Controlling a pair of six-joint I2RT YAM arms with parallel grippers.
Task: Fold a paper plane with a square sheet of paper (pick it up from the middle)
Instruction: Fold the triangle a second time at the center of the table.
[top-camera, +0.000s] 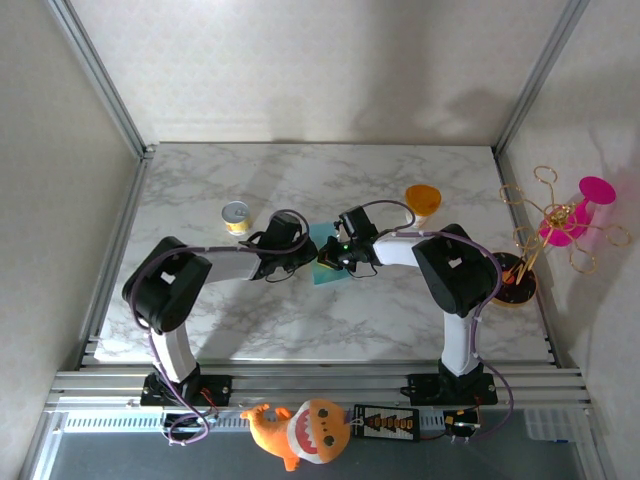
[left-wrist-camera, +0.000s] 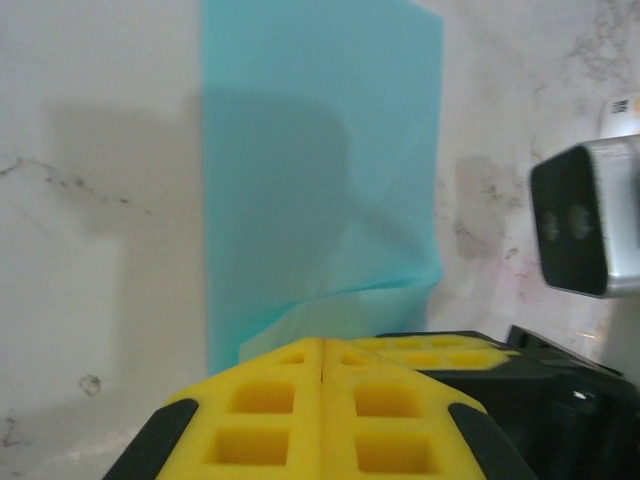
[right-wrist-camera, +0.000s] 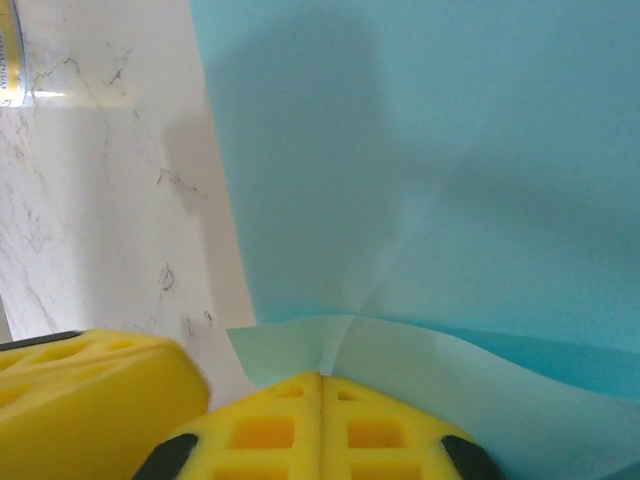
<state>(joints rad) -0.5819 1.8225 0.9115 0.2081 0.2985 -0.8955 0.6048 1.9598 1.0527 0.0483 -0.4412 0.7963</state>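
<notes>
Sheet, place: the square sheet of paper (top-camera: 325, 256) lies on the counter (top-camera: 400, 320) at mid-counter, between the two tools; no paper plane is formed yet.
Risk, tear: both tools meet at one raised edge. If they pull apart toward 9 and 3 o'clock, the thin paper probably rips at the pinch.
Risk, stray crease: the raised edge already buckles. Pressing it down off-line would set a crooked fold that a dart shape likely cannot hide.
Risk, slip: the rest of the sheet rests loose, so a drag may slide it on the smooth marble and lose the alignment.
Sheet, look: plain teal-blue, matte and thin (left-wrist-camera: 320, 170). Faint diagonal creases run to one spot near the raised edge (right-wrist-camera: 450, 150). A paler underside shows where that edge curls up.
Left tool: (left-wrist-camera: 322, 345) closed, its yellow pads together at the curled edge; it reaches in from 9 o'clock (top-camera: 303, 262). I cannot tell whether paper is nipped in the seam.
Right tool: (right-wrist-camera: 322, 378) closed, pads together, with the pale flap running up to the seam; it reaches in from 3 o'clock (top-camera: 338, 258). A grip on the paper looks likely but is not certain.
Surroundings: a yellow can (top-camera: 236, 216) sits at 10 o'clock from the sheet and an orange cup (top-camera: 422, 200) at 2 o'clock, both apart from it.
</notes>
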